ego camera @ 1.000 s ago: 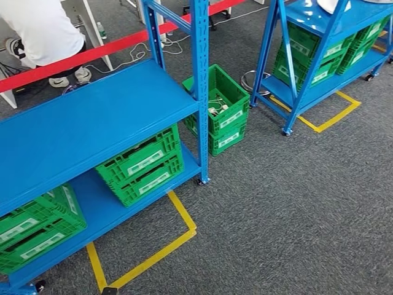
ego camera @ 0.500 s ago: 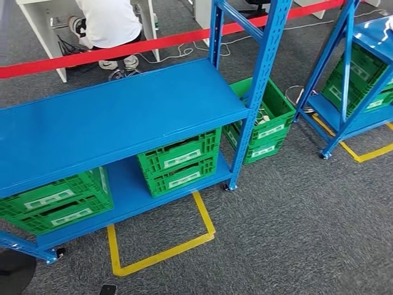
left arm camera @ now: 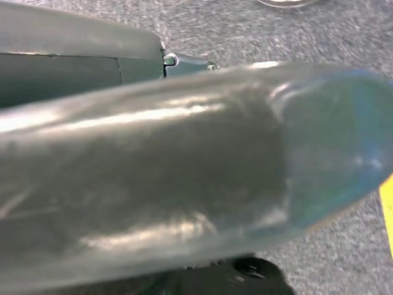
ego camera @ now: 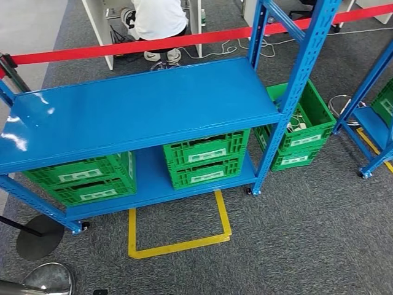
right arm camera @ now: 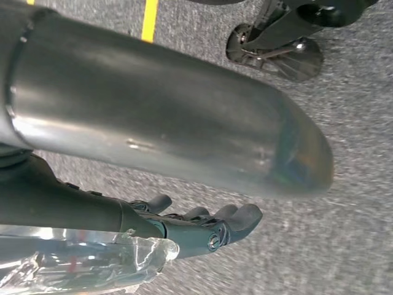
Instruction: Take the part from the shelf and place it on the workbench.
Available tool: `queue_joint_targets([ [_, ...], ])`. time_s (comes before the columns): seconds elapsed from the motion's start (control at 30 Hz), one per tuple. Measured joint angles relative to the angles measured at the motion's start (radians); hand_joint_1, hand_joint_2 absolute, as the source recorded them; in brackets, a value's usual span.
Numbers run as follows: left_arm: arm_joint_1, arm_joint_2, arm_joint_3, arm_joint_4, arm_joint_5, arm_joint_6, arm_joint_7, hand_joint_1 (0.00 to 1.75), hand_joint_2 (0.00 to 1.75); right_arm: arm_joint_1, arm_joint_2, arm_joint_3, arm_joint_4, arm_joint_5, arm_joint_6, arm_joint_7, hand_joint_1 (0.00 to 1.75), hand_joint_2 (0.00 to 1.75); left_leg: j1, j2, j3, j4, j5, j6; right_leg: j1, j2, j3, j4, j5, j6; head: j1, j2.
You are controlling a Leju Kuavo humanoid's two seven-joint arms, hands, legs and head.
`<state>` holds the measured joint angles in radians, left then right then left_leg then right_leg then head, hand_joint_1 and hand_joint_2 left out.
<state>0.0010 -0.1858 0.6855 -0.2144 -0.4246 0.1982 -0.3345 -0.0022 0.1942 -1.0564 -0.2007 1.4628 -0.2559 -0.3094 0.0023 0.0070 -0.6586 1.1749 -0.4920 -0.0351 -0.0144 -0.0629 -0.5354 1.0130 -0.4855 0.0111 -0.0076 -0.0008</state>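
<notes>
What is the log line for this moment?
scene: blue shelf ahead | lower level: green crates | right hand: clear plastic beside fingers, grip unclear | left hand: unclear

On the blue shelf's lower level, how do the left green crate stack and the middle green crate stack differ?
The left crate stack sits near the shelf's left end, turned squarely forward; the middle crate stack sits towards the right post and faces squarely forward. The left stack is more hidden under the upper shelf board; the middle one shows more of its front. Both are green slatted crates, stacked two high, with white labels.
</notes>
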Motion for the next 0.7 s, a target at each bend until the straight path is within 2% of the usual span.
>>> queue_joint_targets([
  [0.07, -0.004, -0.003, 0.000, 0.000, -0.011, 0.011, -0.001, 0.00, 0.00, 0.001, 0.000, -0.001, 0.000, -0.013, 0.004, -0.006, 0.00, 0.00, -0.005, 0.053, 0.072, -0.134, 0.044, 0.008, 0.006, -0.021, 0.002, 0.002, -0.005, 0.008, 0.000, 0.000],
  [0.1, -0.006, -0.006, 0.000, 0.000, -0.014, 0.014, -0.001, 0.00, 0.00, 0.002, 0.000, -0.001, 0.000, -0.017, 0.005, -0.008, 0.00, 0.00, -0.007, 0.071, 0.092, -0.172, 0.051, 0.014, 0.010, -0.031, 0.005, 0.002, -0.008, 0.013, 0.001, 0.000],
  [0.13, -0.007, -0.008, 0.000, 0.000, -0.017, 0.016, -0.001, 0.00, 0.00, 0.003, 0.000, -0.002, 0.000, -0.020, 0.007, -0.009, 0.00, 0.00, -0.010, 0.078, 0.098, -0.188, 0.049, 0.019, 0.013, -0.041, 0.009, 0.000, -0.011, 0.018, 0.002, 0.000],
  [0.2, -0.006, -0.011, 0.000, 0.000, -0.019, 0.019, 0.000, 0.00, 0.00, 0.003, 0.000, -0.002, 0.000, -0.021, 0.009, -0.012, 0.00, 0.00, -0.008, 0.052, 0.096, -0.192, 0.051, 0.032, 0.013, -0.056, 0.017, -0.004, -0.014, 0.028, 0.003, 0.000],
  [0.23, -0.005, -0.011, 0.000, 0.001, -0.019, 0.021, 0.001, 0.00, 0.00, 0.002, 0.000, -0.002, 0.000, -0.022, 0.010, -0.015, 0.00, 0.00, -0.006, 0.041, 0.096, -0.194, 0.054, 0.037, 0.012, -0.043, 0.016, 0.003, -0.022, 0.034, 0.004, 0.000],
  [0.27, -0.004, -0.012, 0.000, 0.001, -0.019, 0.022, 0.001, 0.00, 0.00, 0.003, 0.000, -0.002, 0.000, -0.023, 0.011, -0.017, 0.00, 0.00, -0.002, 0.031, 0.097, -0.196, 0.056, 0.044, 0.010, -0.017, 0.004, 0.031, -0.042, 0.039, 0.005, 0.000],
  [0.33, -0.006, -0.015, 0.000, 0.001, -0.019, 0.021, -0.001, 0.00, 0.00, 0.006, 0.000, -0.003, 0.000, -0.030, 0.010, -0.028, 0.00, 0.00, 0.001, 0.011, 0.096, -0.197, 0.059, 0.052, 0.008, 0.042, -0.051, 0.154, -0.106, 0.046, 0.010, 0.000],
  [0.37, -0.006, -0.016, 0.000, 0.001, -0.020, 0.020, -0.002, 0.00, 0.00, 0.008, 0.000, -0.005, 0.000, -0.037, 0.010, -0.036, 0.00, 0.00, 0.000, 0.002, 0.095, -0.196, 0.059, 0.055, 0.008, 0.056, -0.087, 0.228, -0.137, 0.047, 0.012, 0.000],
  [0.4, -0.006, -0.017, 0.000, 0.001, -0.020, 0.019, -0.003, 0.00, 0.00, 0.009, 0.000, -0.008, 0.000, -0.043, 0.010, -0.044, 0.00, 0.00, 0.000, -0.007, 0.095, -0.196, 0.059, 0.056, 0.008, 0.060, -0.116, 0.282, -0.151, 0.048, 0.013, 0.000],
  [0.43, -0.005, -0.018, 0.001, 0.001, -0.021, 0.018, -0.004, 0.00, 0.00, 0.010, 0.000, -0.011, 0.000, -0.050, 0.010, -0.051, 0.00, 0.00, 0.000, -0.016, 0.096, -0.196, 0.059, 0.055, 0.008, 0.061, -0.129, 0.298, -0.144, 0.048, 0.013, 0.000],
  [0.47, -0.003, -0.019, 0.001, 0.001, -0.023, 0.017, -0.004, 0.00, 0.00, 0.009, 0.000, -0.015, 0.000, -0.056, 0.010, -0.054, 0.00, 0.00, 0.001, -0.023, 0.098, -0.195, 0.058, 0.054, 0.007, 0.061, -0.123, 0.272, -0.116, 0.048, 0.013, 0.000],
  [0.53, -0.003, -0.021, 0.001, 0.001, -0.025, 0.017, -0.005, 0.00, 0.00, 0.008, 0.000, -0.023, 0.000, -0.064, 0.008, -0.056, 0.00, 0.00, 0.002, -0.033, 0.102, -0.194, 0.055, 0.048, 0.002, 0.065, -0.067, 0.136, -0.039, 0.049, 0.014, 0.000],
  [0.57, -0.003, -0.022, 0.001, 0.001, -0.026, 0.017, -0.005, 0.00, 0.00, 0.006, 0.002, -0.026, 0.001, -0.068, 0.007, -0.057, 0.00, 0.00, 0.001, -0.037, 0.102, -0.190, 0.052, 0.043, 0.000, 0.070, -0.040, 0.072, -0.013, 0.048, 0.015, 0.000],
  [0.6, -0.003, -0.022, 0.002, 0.001, -0.027, 0.017, -0.006, 0.00, 0.00, 0.005, 0.003, -0.029, 0.001, -0.070, 0.009, -0.059, 0.00, 0.00, -0.001, -0.039, 0.101, -0.187, 0.050, 0.038, -0.003, 0.074, -0.021, 0.030, 0.001, 0.045, 0.015, 0.000],
  [0.63, -0.003, -0.022, 0.002, 0.001, -0.028, 0.017, -0.006, 0.00, 0.44, 0.004, 0.005, -0.032, 0.001, -0.071, 0.011, -0.061, 0.00, 0.00, -0.003, -0.040, 0.099, -0.185, 0.050, 0.038, -0.004, 0.079, -0.014, 0.013, 0.003, 0.043, 0.015, 0.000],
  [0.7, -0.002, -0.021, 0.004, 0.001, -0.031, 0.017, -0.007, 0.00, 1.31, 0.005, 0.008, -0.035, 0.001, -0.071, 0.017, -0.064, 0.00, 0.87, -0.006, -0.041, 0.096, -0.185, 0.055, 0.055, -0.005, 0.081, -0.014, 0.010, 0.007, 0.038, 0.012, 0.000],
])
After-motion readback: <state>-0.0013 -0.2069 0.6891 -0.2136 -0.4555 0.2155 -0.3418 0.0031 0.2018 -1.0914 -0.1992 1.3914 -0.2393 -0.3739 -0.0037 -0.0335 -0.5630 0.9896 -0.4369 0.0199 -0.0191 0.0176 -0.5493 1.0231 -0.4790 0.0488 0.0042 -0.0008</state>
